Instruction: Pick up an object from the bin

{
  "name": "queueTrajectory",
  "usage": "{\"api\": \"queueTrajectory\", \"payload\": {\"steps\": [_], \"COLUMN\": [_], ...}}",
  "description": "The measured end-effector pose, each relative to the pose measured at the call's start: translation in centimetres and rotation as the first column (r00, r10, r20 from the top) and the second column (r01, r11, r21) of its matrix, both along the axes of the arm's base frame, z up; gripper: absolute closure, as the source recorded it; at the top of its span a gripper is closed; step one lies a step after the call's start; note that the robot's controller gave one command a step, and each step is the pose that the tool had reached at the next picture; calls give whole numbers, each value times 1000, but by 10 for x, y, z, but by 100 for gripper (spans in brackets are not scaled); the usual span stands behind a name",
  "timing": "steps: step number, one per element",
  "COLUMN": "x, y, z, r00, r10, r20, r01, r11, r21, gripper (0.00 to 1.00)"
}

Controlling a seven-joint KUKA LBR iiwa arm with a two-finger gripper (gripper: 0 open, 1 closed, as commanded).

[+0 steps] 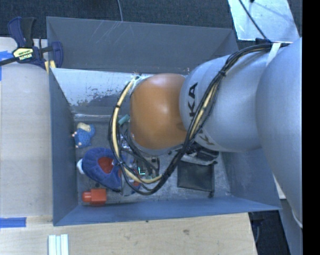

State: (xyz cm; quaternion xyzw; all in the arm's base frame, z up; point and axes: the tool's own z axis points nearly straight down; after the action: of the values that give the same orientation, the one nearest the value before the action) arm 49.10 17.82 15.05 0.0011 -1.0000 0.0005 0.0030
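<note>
A grey metal bin (64, 158) is sitting with sloping walls around a flat floor. At the floor's left, a small blue and yellow toy (84, 135) is lying farthest, a blue pouch with a red patch (101, 166) is lying nearer, and an orange block (94, 196) is lying nearest. A black flat square (196, 177) is resting toward the right.
</note>
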Motion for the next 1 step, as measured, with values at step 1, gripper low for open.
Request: {"api": "queueTrajectory", "payload": {"steps": [1], "x": [28], "y": [-5], "z": [-81], "r00": [980], "r10": [-197], "r20": [-4], "r01": [197], "r11": [980], "r21": [0], "gripper": [0]}}
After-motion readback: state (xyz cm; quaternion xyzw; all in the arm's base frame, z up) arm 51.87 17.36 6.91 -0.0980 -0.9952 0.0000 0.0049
